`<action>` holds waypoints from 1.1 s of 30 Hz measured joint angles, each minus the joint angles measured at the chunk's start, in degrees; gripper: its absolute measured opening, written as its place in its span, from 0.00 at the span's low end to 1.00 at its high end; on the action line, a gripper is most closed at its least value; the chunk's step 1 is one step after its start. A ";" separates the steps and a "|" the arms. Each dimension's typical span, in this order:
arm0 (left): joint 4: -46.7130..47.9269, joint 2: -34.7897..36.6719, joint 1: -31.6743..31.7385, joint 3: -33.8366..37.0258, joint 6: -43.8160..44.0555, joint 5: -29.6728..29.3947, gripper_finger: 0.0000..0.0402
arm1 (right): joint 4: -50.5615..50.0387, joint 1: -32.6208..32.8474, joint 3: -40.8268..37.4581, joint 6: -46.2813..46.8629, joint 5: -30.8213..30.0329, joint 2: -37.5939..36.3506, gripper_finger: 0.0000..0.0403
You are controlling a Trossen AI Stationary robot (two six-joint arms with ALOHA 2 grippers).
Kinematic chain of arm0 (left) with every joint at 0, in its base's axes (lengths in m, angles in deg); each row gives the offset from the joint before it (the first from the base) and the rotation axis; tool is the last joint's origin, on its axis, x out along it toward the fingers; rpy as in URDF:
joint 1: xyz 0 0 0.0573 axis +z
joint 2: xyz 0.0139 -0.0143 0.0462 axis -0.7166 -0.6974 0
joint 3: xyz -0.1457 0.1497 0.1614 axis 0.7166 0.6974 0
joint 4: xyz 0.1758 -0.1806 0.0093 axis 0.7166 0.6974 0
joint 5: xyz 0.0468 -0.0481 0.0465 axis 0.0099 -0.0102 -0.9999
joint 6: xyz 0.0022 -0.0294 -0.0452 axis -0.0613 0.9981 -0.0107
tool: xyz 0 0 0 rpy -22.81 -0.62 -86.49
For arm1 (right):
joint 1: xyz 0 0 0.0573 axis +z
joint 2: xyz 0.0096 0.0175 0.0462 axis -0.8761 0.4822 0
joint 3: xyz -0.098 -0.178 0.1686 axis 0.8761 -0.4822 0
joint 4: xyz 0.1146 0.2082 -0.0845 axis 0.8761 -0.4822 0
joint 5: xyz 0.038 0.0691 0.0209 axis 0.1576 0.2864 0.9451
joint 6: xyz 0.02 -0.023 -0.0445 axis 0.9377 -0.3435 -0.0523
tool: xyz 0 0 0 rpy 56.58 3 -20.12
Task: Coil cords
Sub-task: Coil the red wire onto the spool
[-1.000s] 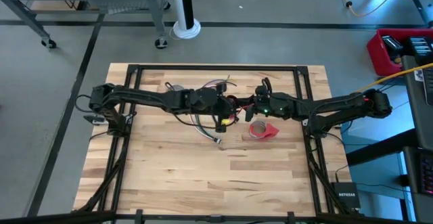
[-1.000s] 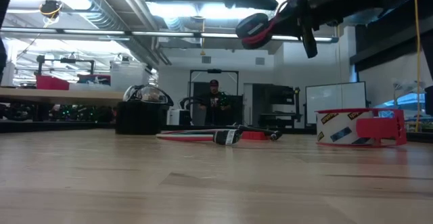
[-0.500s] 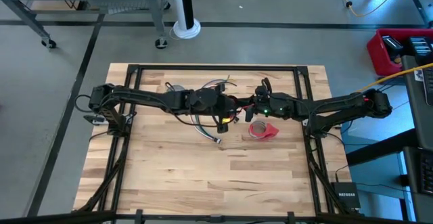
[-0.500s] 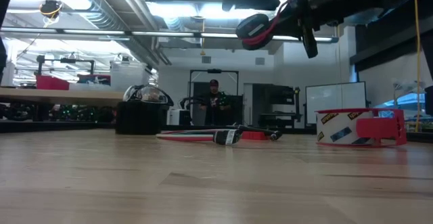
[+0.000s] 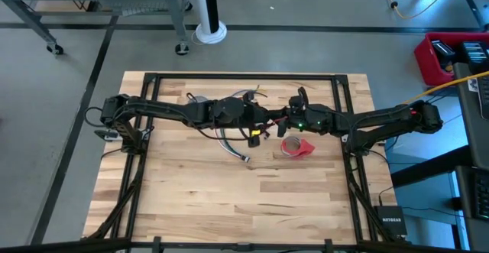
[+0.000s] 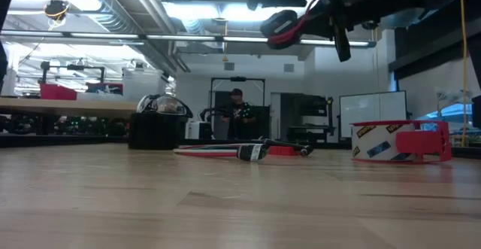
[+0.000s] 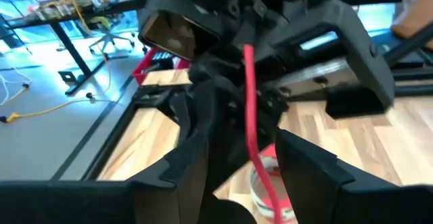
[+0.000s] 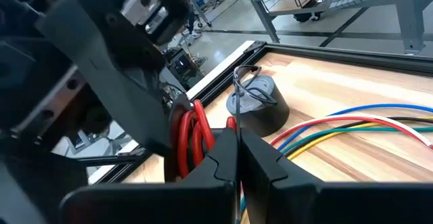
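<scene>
**Both claws meeting over the counter's middle**

I am working over a pale wooden counter (image 5: 229, 199) edged by a black frame, standing on a grey floor. Level across the boards, a bright workshop is showing beyond, with benches, a whiteboard and a person (image 6: 238, 112) standing far back.

My left claw (image 5: 258, 124) and my right claw (image 5: 281, 120) are hanging nose to nose above the middle. The left one is standing released, its fingers (image 7: 308, 170) spread apart with a red strand running between them. The right one is clenched on the small black-and-red coil (image 6: 284, 26), which is hanging in the air well above the boards; its red loops (image 8: 191, 137) are sitting just beside my closed fingertips.

The long bundle of wires (image 5: 231, 144) is lying on the counter beneath my left arm, trailing nearer to its plug end (image 5: 245, 159). Its red, green, blue and yellow strands (image 8: 352, 129) are running side by side. A red tape roll (image 5: 295, 147) is resting to the right of it.
</scene>
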 joint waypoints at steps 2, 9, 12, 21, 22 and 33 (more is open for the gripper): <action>-0.81 0.00 0.21 0.00 0.12 0.04 0.41 | 0.21 0.00 0.00 0.00 0.01 0.00 0.02; -0.81 0.00 -0.20 0.00 -0.14 0.49 0.41 | 1.54 0.02 0.00 0.02 0.01 0.00 0.02; -0.79 0.00 -0.33 0.00 -0.73 0.53 0.41 | 2.77 0.02 0.00 0.02 0.01 0.00 0.02; -0.86 0.00 -0.31 0.00 -1.82 0.57 0.34 | 4.00 0.02 0.00 0.14 0.01 0.00 0.02; -0.90 0.00 -0.27 0.00 -1.82 0.56 0.32 | 4.08 0.02 0.00 0.16 0.03 0.00 0.02; -2.18 0.00 0.52 0.00 -1.67 0.57 0.09 | 5.69 0.02 0.00 0.23 0.03 0.00 0.02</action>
